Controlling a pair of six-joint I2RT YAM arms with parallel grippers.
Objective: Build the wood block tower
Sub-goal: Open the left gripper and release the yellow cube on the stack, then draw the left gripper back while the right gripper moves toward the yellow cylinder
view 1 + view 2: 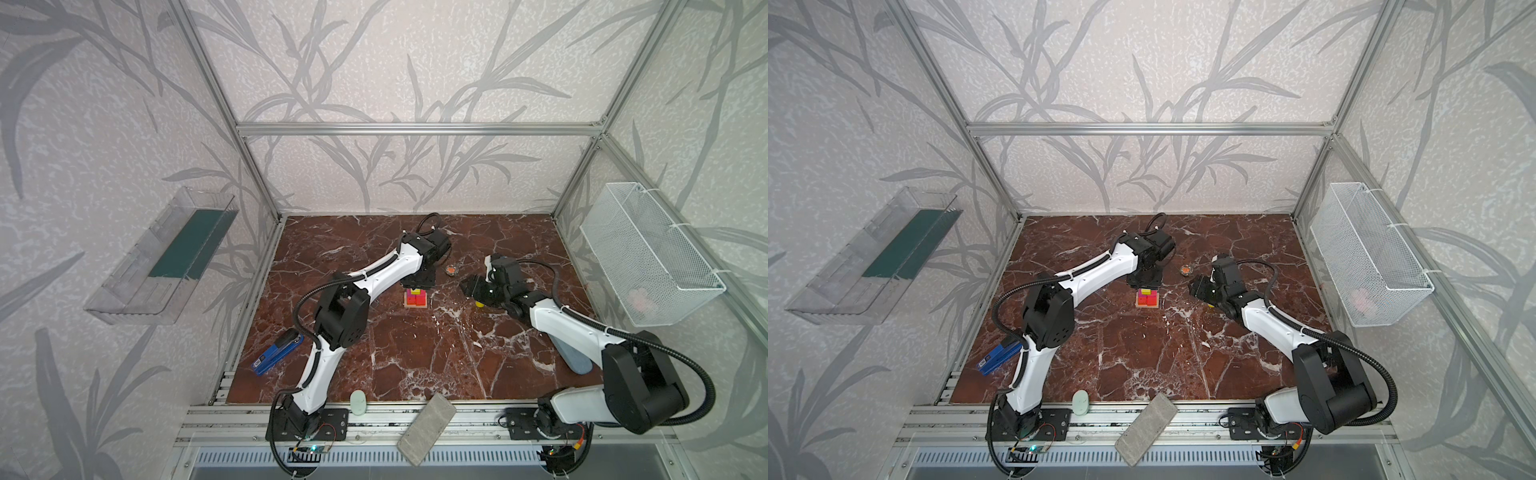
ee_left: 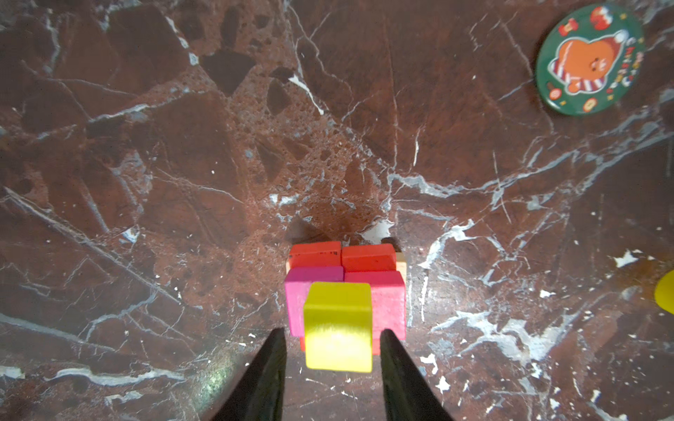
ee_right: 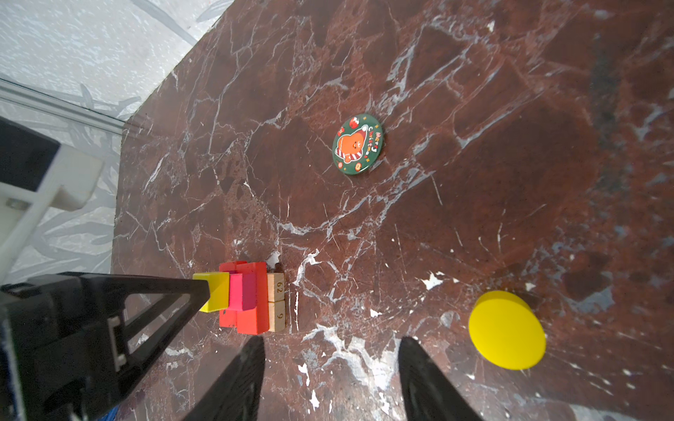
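Left wrist view: left tool (image 2: pixel 331 330) open, straddling the yellow cube (image 2: pixel 338 324) sitting on the tower's (image 2: pixel 368 257) magenta cubes (image 2: pixel 388 302). Clearance is thin, and I reckon a finger clip on retreat knocks it off. Right tool (image 3: pixel 332 340) open, empty; yellow cylinder (image 3: pixel 507 330) on the surface (image 3: pixel 474 145) beside it.

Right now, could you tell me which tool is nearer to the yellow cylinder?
Right. The right tool hangs open beside the yellow cylinder; the left tool is away at the tower, straddling the yellow cube.

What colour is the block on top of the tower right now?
Yellow; the cube shows best in the left wrist view.
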